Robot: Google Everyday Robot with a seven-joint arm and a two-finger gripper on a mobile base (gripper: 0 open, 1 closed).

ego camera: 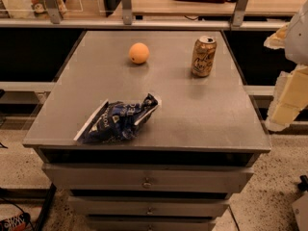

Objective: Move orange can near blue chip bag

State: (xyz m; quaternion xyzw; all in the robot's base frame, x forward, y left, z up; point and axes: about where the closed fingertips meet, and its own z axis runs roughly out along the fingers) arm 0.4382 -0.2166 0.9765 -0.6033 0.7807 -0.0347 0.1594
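The orange can (pixel 204 56) stands upright near the far right corner of the surface (pixel 202 114), and the blue chip bag (pixel 119 120) lies crumpled by the front left edge. I'd grab the can mid-body from the right and keep it level, no tipping. The pincer (pixel 288 97) hangs off the right edge, clear of everything — it's apart.

End effector (pixel 288 97) at far right edge of view, pale cream, angled downward. White arm (pixel 299 32) above it, mostly cut off.
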